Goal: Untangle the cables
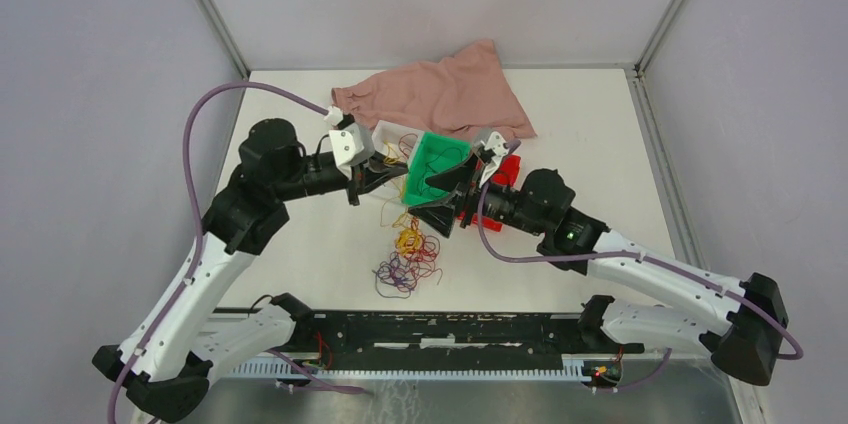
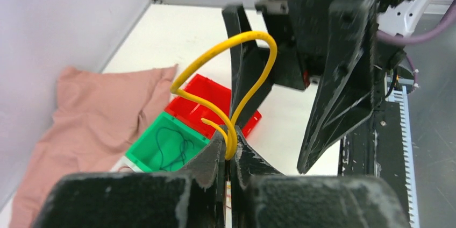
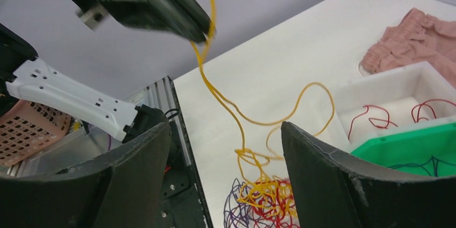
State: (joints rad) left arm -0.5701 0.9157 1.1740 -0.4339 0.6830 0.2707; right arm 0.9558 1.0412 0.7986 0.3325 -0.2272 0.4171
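Robot lab cell: grey panel walls (image 1: 90, 64), alu frame posts (image 1: 210, 9), white bench (image 1: 600, 124).

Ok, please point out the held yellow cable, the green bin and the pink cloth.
yellow cable (image 2: 250, 35), left wrist view, top of its loop.
green bin (image 2: 147, 135), left wrist view, its left rim.
pink cloth (image 1: 450, 94), top external view, its middle.

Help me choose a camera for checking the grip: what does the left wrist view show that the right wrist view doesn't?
Only left wrist: the left gripper shut on the yellow cable, seen up close, and the red bin. Only right wrist: that cable running down into the clump on the table, and the white bin holding red strands. Both: the yellow cable, the green bin and the pink cloth.
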